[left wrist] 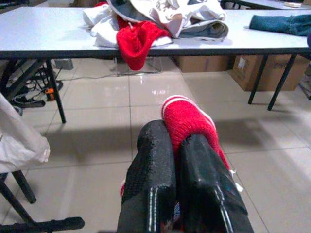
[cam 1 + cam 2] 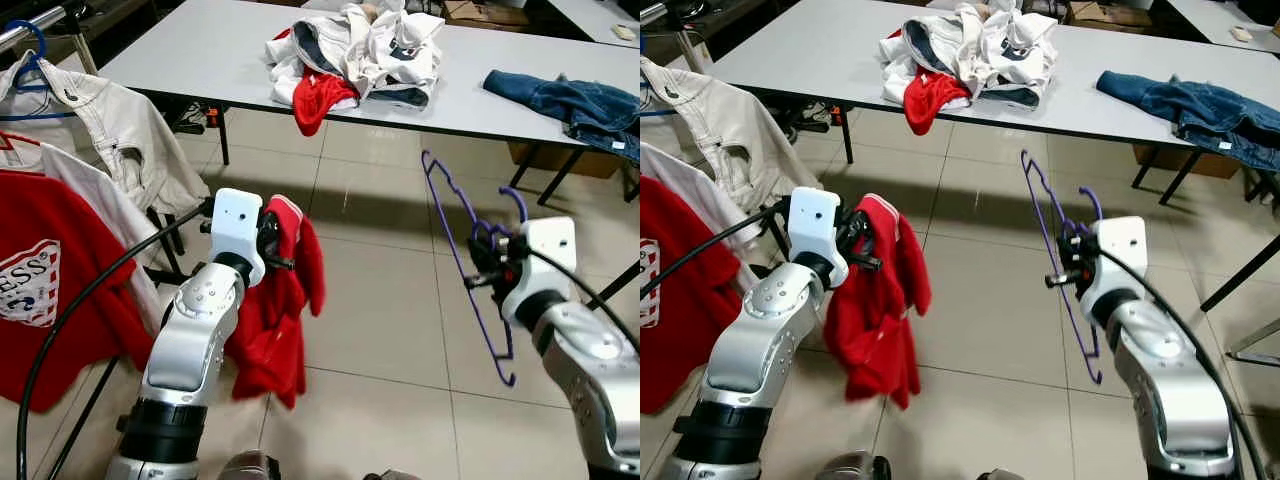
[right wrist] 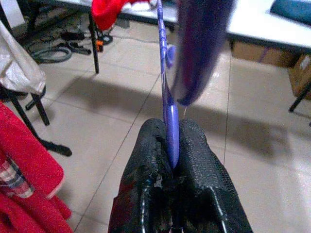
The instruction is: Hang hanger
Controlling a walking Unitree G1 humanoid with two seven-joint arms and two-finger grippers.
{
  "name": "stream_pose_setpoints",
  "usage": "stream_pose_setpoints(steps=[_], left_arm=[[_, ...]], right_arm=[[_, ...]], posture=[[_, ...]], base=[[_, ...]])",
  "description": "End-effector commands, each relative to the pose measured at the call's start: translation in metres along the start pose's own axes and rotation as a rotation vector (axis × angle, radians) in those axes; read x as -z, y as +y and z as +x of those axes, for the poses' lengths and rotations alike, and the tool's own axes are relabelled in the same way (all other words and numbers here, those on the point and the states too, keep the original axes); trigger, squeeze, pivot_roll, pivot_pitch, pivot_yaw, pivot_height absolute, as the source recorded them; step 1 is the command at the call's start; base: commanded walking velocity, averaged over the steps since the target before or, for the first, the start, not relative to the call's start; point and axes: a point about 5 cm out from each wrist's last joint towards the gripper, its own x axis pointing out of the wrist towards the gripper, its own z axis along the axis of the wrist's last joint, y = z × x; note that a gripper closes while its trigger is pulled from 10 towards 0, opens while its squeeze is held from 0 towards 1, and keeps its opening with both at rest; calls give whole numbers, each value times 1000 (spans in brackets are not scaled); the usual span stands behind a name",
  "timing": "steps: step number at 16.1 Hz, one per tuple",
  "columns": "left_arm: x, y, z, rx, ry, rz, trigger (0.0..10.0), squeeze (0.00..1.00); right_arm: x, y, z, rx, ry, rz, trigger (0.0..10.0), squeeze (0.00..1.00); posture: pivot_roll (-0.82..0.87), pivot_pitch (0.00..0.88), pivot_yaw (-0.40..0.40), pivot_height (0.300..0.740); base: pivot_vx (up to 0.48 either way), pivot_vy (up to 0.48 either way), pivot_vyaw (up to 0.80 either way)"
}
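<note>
My right gripper (image 2: 480, 262) is shut on a purple wire hanger (image 2: 470, 262), held upright over the tiled floor with its hook (image 2: 515, 203) toward the top; in the right wrist view the hanger (image 3: 166, 97) runs up from between the black fingers (image 3: 194, 160). My left gripper (image 2: 278, 245) is shut on a red garment (image 2: 280, 320) that droops below it; in the left wrist view its red knit cuff (image 1: 187, 119) sticks out past the fingers (image 1: 150, 165). The two grippers are apart, the hanger to the right of the garment.
A clothes rack at the left holds a red shirt (image 2: 45, 290) and a white jacket (image 2: 110, 120) on a blue hanger (image 2: 30, 55). A grey table (image 2: 200, 50) behind carries a clothes pile (image 2: 355, 50) and a denim piece (image 2: 575, 105). Open tiled floor (image 2: 380, 330) lies between.
</note>
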Motion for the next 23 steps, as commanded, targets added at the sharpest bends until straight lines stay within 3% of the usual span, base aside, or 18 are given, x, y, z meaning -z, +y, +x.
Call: stream_pose_setpoints(steps=[1, 9, 18, 22, 23], left_arm=[[-9, -4, -2, 6, -53, -1, 10000, 0], [-8, -12, -2, 27, -55, -9, 10000, 0], [-7, -12, -3, 24, -51, -15, 10000, 0], [-8, -11, -3, 27, -50, -19, 10000, 0], [-7, -11, -3, 27, -47, -19, 10000, 0]], right_arm=[[-2, 4, -2, -6, -7, -3, 10000, 0], [7, 14, -1, -18, 12, 17, 10000, 0], [13, 11, -2, 28, 29, 37, 10000, 0], [15, 10, -2, 46, 51, -74, 10000, 0], [17, 8, -2, 61, 54, -44, 10000, 0]], posture=[[44, 0, -50, 740], [46, 0, -55, 740], [47, 0, -56, 740], [44, 0, -54, 740], [47, 0, -56, 740]], base=[[270, 0, 0], [282, 0, 0], [297, 0, 0], [313, 0, 381], [319, 0, 800]])
